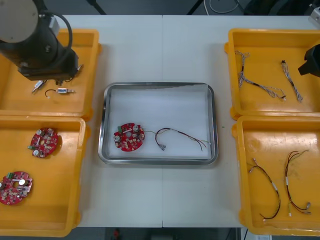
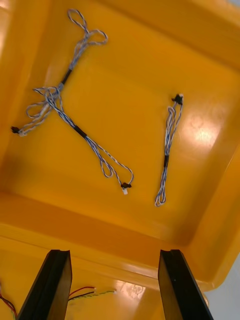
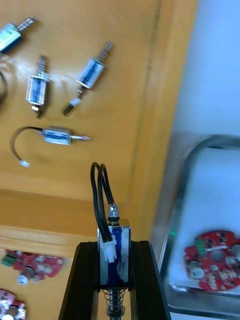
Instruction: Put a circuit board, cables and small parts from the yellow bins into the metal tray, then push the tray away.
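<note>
On the desk (image 1: 160, 50), the middle metal tray (image 1: 212, 125) holds a circuit board (image 1: 129, 137) and a red-and-yellow cable (image 1: 170, 129). Left claw (image 3: 114, 260), over the yellow bin (image 1: 75, 102) at the desk's far-left corner, pinches a small metal part (image 3: 116, 235). It's probably stiff, slick and dense, so squeeze its flat body, not its skinny end. Right claw (image 2: 114, 255) gapes wide over the far-right bin (image 1: 270, 37).

In metal tray (image 1: 102, 125), white inside: round red circuit board (image 1: 129, 137) flat at near left, red and yellow cable (image 1: 180, 133) just beside. Small metal part (image 3: 117, 255), black-wired, clamped in left gripper (image 3: 114, 244).
</note>
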